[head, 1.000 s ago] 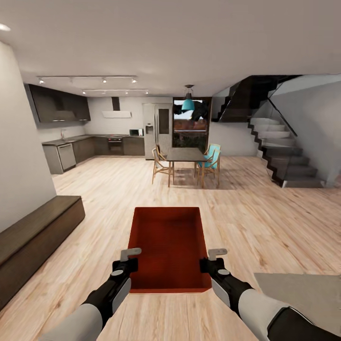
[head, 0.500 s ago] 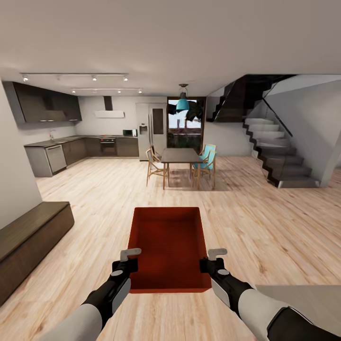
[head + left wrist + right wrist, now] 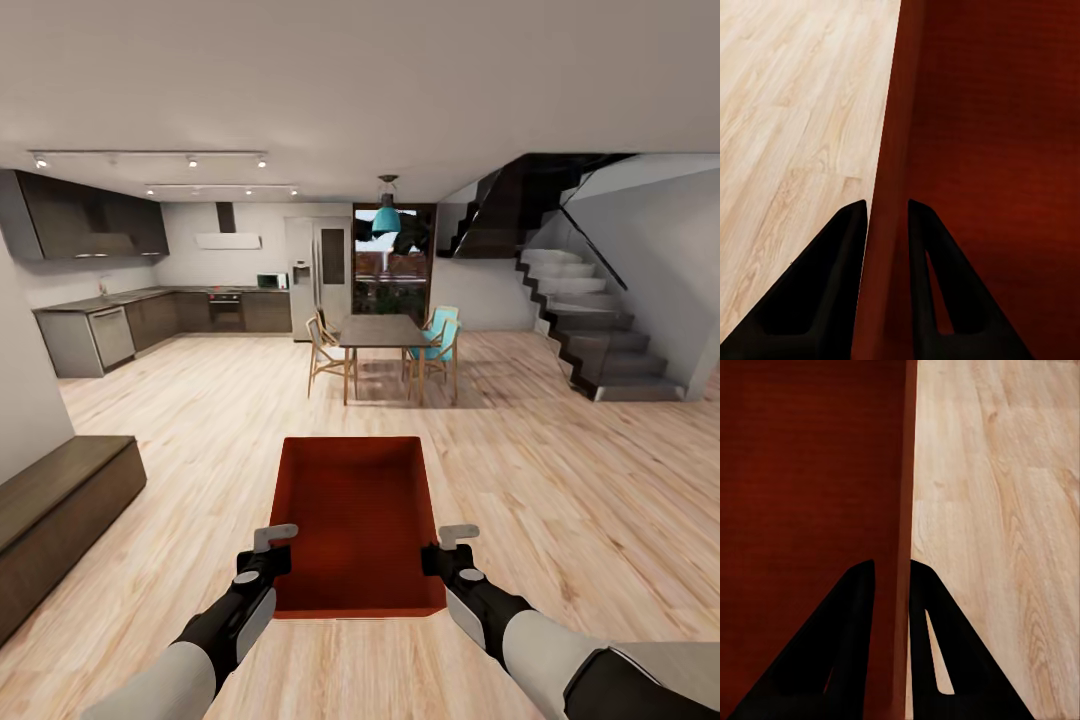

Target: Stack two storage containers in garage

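One orange-red storage container (image 3: 355, 520), open-topped and with nothing in it, hangs level in front of me above the light wood-plank floor (image 3: 560, 480). My left gripper (image 3: 272, 548) is shut on its left wall near the closest corner. My right gripper (image 3: 448, 548) is shut on the right wall opposite. In the left wrist view the black fingers of the left gripper (image 3: 886, 204) straddle the thin red wall (image 3: 896, 135), one inside the bin and one outside. The right gripper (image 3: 892, 562) clamps the other wall (image 3: 904, 472) the same way.
A low dark wooden bench (image 3: 60, 495) runs along the pale wall at the left. Ahead stand a dining table with chairs (image 3: 382, 330), dark kitchen counters (image 3: 150, 318) and a fridge (image 3: 320, 275). Dark stairs (image 3: 600, 345) rise at the right. Wide plank floor lies between.
The whole view has shifted: the left wall and bench slid leftward and the pale surface at the lower right dropped nearly out of frame. The container and both grippers hold the same pose.
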### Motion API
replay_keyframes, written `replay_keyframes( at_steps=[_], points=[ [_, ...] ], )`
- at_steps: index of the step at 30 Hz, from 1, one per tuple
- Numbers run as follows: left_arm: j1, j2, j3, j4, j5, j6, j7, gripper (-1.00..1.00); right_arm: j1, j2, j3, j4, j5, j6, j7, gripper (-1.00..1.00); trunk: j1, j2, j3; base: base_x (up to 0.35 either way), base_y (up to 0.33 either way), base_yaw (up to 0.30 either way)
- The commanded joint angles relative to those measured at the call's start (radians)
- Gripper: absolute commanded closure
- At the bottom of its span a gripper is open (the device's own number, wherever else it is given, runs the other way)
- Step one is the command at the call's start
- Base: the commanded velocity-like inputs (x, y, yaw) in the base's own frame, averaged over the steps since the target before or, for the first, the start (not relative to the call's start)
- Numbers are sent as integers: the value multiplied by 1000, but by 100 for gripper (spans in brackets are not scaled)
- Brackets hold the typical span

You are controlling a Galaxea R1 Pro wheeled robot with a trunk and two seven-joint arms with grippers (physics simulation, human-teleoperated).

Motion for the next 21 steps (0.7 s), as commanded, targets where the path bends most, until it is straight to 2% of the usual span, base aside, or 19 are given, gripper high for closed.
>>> replay_keyframes(
  at_steps=[1, 13, 21],
  points=[
    [0, -1, -12, -3, -12, -13, 26, 100, -1, 9, -16, 5, -25, -7, -28, 100, 1, -1, 0, 319, 0, 0],
    [0, -1, -11, 6, -12, -4, 25, 100, -1, 9, -16, 5, -25, -7, -29, 100, 1, -1, 0, 321, 0, -9],
    [0, -1, -11, 4, -12, -4, 26, 100, -1, 9, -16, 7, -26, -6, -28, 100, 1, -1, 0, 322, 0, -184]
  ],
)
